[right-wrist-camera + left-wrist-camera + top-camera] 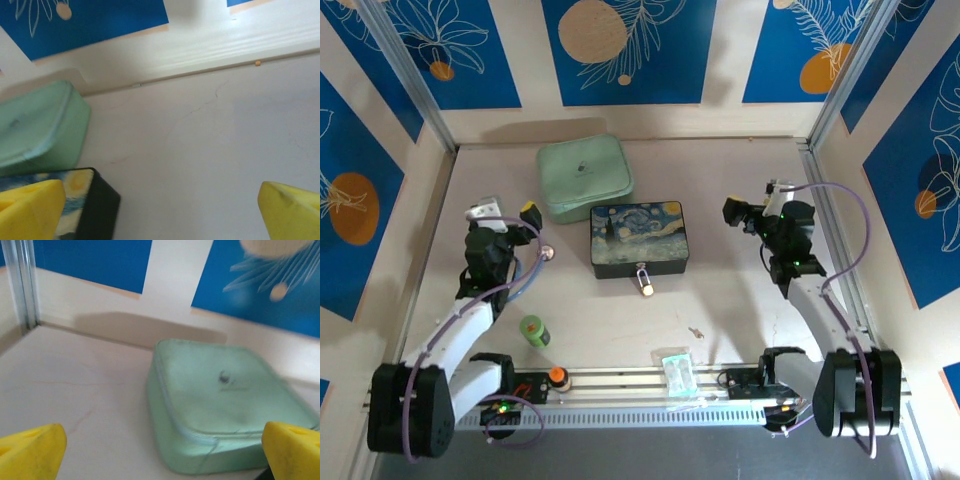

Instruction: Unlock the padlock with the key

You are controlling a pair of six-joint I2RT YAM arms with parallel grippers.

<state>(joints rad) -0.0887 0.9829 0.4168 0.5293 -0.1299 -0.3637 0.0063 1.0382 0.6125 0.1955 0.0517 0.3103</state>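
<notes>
Key (696,332) a faint speck, padlock (645,289) washed-out glint

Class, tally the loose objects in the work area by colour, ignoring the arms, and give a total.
Green: 2, case, bottle
Blue painted: 1, box
Gold: 1, padlock
Silver: 2, key, disc
Orange: 1, round piece
Clear: 1, packet
Total: 8
</notes>
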